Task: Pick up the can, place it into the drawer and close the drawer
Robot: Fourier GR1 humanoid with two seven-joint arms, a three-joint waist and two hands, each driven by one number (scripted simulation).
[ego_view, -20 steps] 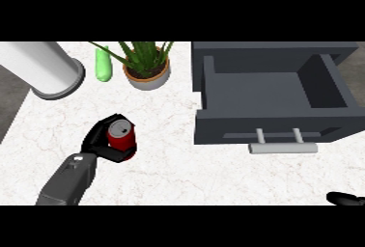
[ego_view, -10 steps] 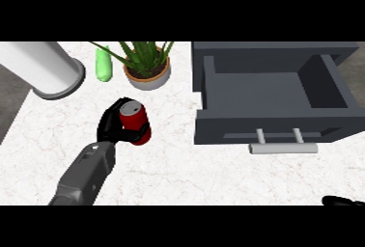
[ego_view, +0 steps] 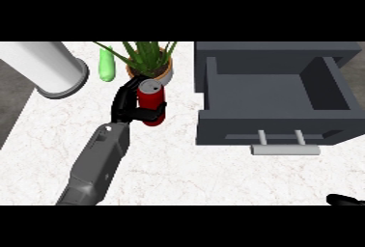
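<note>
The red can [ego_view: 151,101], probably light, rigid and smooth-sided, was held round its middle by the curled left robot hand [ego_view: 128,107] in front of the plant.

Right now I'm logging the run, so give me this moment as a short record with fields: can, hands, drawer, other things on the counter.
can: red can, upright, held off to the drawer's left, in front of the plant
left hand: left hand, fingers curled round the can
right hand: right hand, only a bit shows at the lower right edge
drawer: drawer, pulled open, nothing in it, handle toward the robot
other: potted plant; green item left of it; white cylinder at far left
</note>
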